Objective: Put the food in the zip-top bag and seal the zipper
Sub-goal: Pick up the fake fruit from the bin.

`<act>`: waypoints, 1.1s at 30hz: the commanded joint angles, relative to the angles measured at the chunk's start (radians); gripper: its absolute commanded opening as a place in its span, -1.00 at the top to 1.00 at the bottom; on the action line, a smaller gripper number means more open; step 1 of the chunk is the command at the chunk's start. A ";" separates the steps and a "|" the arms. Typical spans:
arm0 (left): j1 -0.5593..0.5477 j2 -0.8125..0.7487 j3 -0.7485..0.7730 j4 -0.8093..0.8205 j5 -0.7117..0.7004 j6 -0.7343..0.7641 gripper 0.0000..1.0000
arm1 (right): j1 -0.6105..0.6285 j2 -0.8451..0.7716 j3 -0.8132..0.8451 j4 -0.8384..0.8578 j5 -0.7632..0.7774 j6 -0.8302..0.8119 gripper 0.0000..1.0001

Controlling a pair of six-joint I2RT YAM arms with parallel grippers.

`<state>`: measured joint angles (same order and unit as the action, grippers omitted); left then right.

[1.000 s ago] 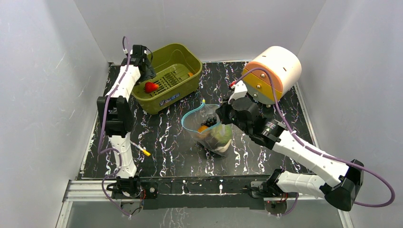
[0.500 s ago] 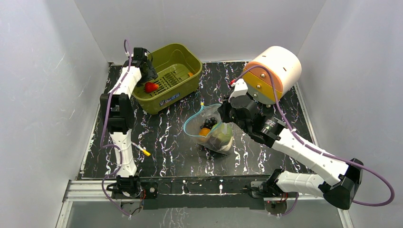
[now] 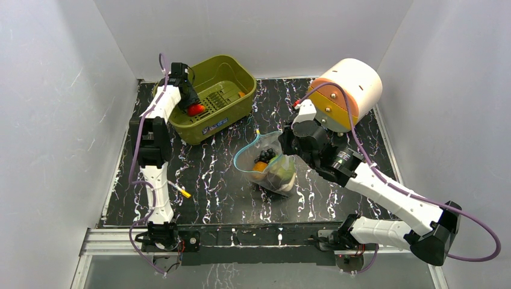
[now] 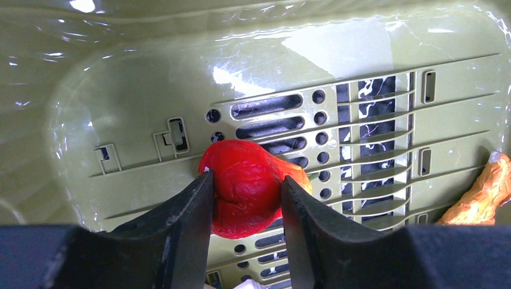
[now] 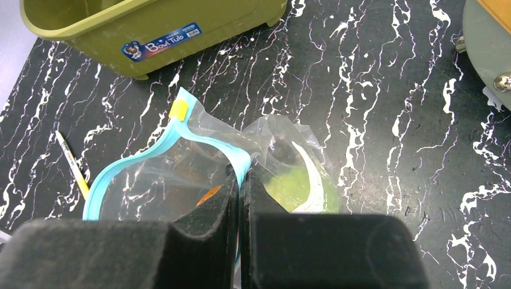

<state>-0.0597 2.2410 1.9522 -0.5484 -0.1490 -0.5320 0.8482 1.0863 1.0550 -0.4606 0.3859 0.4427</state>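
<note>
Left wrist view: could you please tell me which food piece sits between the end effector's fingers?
The red fruit, between the fingers of the left end effector; the orange piece lies apart, far right.

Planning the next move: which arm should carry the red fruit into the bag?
Left. The left pincer clasps the red fruit in the bin; the right pincer is shut on the bag's rim, holding its mouth open.
</note>
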 commanded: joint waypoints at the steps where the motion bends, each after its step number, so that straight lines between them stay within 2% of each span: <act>1: 0.007 -0.049 0.003 -0.009 0.011 0.010 0.32 | -0.003 -0.033 0.049 0.049 0.035 -0.007 1.00; 4: 0.007 -0.064 -0.008 -0.004 0.016 0.012 0.46 | -0.003 -0.046 0.039 0.048 0.042 0.001 1.00; 11: 0.007 -0.118 -0.030 -0.007 0.017 0.011 0.58 | -0.003 -0.057 0.034 0.046 0.040 0.008 1.00; 33: 0.007 -0.357 -0.127 0.005 0.057 0.018 0.68 | -0.003 -0.021 0.074 0.047 0.039 0.057 1.00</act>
<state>-0.0597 2.0006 1.8606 -0.5430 -0.1131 -0.5137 0.8482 1.0668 1.0588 -0.4816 0.3977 0.4786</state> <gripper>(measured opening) 0.382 0.009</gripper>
